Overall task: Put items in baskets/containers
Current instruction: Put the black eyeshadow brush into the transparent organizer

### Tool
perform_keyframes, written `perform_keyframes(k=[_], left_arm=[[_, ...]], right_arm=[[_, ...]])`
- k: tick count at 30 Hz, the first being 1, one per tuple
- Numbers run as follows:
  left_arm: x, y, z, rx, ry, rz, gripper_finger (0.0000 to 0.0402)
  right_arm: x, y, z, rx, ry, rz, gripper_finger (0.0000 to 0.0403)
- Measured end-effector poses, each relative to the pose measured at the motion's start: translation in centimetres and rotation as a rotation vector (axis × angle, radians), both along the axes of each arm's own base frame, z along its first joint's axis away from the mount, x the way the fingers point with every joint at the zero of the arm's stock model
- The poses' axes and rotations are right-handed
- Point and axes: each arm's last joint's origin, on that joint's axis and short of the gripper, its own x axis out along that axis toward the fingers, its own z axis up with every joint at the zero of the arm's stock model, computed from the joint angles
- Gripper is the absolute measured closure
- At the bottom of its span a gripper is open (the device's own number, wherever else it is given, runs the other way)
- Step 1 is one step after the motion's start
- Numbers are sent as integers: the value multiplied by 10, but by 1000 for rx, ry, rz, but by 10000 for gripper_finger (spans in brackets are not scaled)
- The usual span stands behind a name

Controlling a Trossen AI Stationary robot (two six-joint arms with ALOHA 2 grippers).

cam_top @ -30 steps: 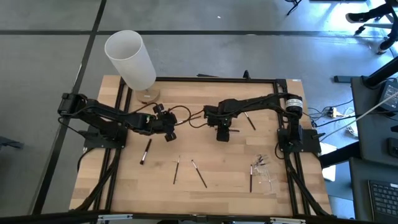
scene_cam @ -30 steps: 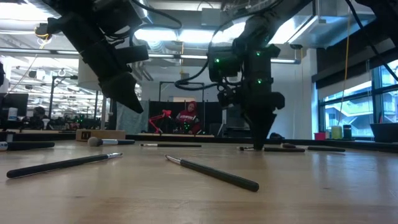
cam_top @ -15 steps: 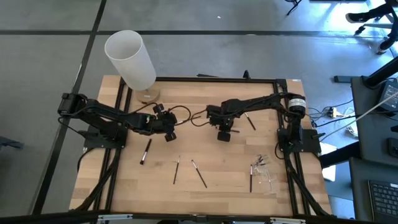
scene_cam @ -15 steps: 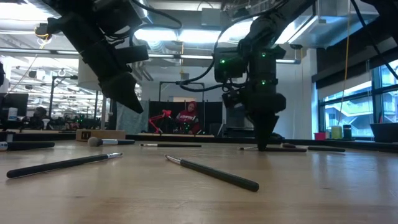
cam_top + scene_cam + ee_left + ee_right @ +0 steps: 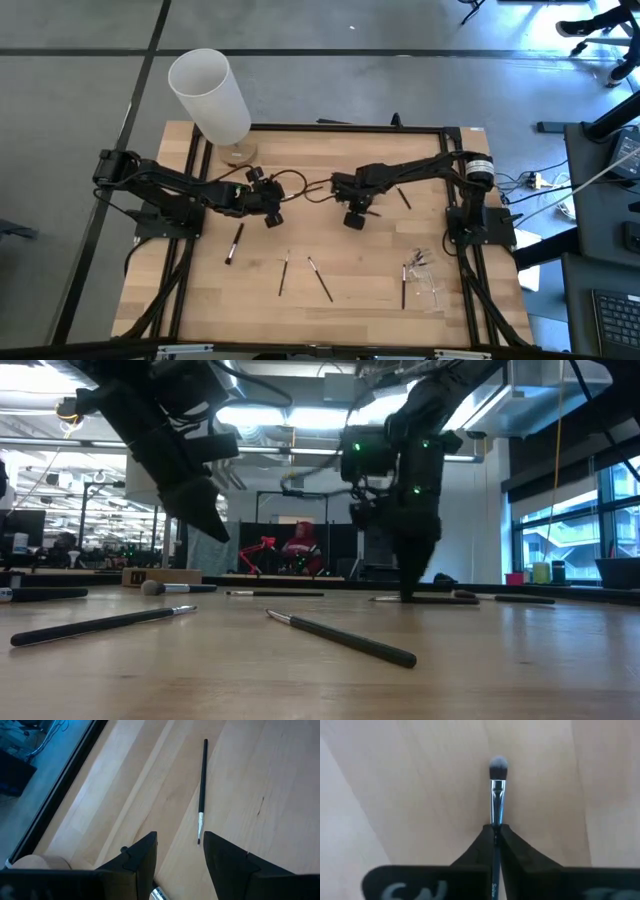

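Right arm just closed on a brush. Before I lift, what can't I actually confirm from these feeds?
- Makeup brush handle: the right end effector fingers partly cover it in the right wrist view.
- Same brush in the high view: partly hidden under the right end effector.
- Clear container: only glints in the high view, edges too faint to trace.
- Whether the brush has left the table: the low view doesn't settle it.

Wooden table point(image 5: 210, 300) bearing scattered makeup brushes point(image 5: 320, 279).

I see a pale striped wood bench point(image 5: 350, 300) with a black frame. The brush point(image 5: 497, 785) in my black right gripper point(image 5: 495, 831) has a grey-tipped dark head and silver ferrule. A white cylinder point(image 5: 208, 95) stands on a tan wooden base.
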Motion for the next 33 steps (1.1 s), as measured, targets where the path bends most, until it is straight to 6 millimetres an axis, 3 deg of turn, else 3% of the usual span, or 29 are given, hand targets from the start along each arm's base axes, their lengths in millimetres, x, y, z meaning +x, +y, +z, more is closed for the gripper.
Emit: perform_keyframes(k=[6,11,14,18,23,29,33], left_arm=[[-2,0,-1,-3,19,5,245],[-5,0,-3,-22,36,36,245],[-5,0,-4,-28,31,47,245],[-4,0,-2,-31,6,48,245],[2,0,1,-13,-37,18,245],[5,3,3,18,-40,-15,245],[3,5,2,14,-19,-18,245]], right_arm=[[-8,24,41,-45,-135,20,392],[-34,48,67,-106,-285,11,399],[-54,52,68,-109,-337,-47,388],[-69,52,52,-32,-290,-78,373],[-57,66,51,80,-283,-20,354],[-33,102,76,56,-293,137,333],[-18,126,78,36,-231,235,319]])
